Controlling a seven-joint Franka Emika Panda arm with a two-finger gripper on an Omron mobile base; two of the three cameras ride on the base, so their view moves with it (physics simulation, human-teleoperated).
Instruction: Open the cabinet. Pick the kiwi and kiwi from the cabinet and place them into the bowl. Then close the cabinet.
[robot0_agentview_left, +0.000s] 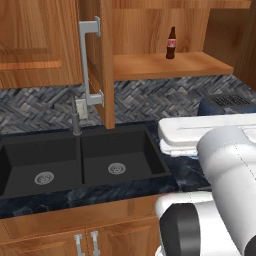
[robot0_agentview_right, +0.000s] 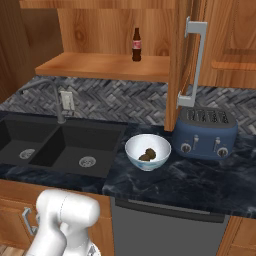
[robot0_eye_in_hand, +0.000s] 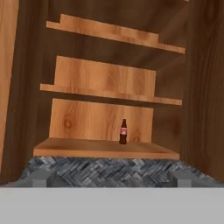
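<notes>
Dark counter holds bowl (robot0_agentview_right: 147, 151), kiwis (robot0_agentview_right: 147, 154) inside; cabinet (robot0_agentview_right: 181, 60) doors open.

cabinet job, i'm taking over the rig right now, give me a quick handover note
Gripper: open and holding nothing, facing the cabinet's shelves in the hand view.
Cabinet: both doors open; the right door and left door stand swung out.
Cola bottle: alone on the lowest shelf; leave it.
Bowl: on the counter between the sink and the blue toaster, with dark brown fruit, the kiwis, inside; they lie too close together to count for certain.
Done: cabinet opened, kiwis apparently placed.
Left: close both doors.
</notes>
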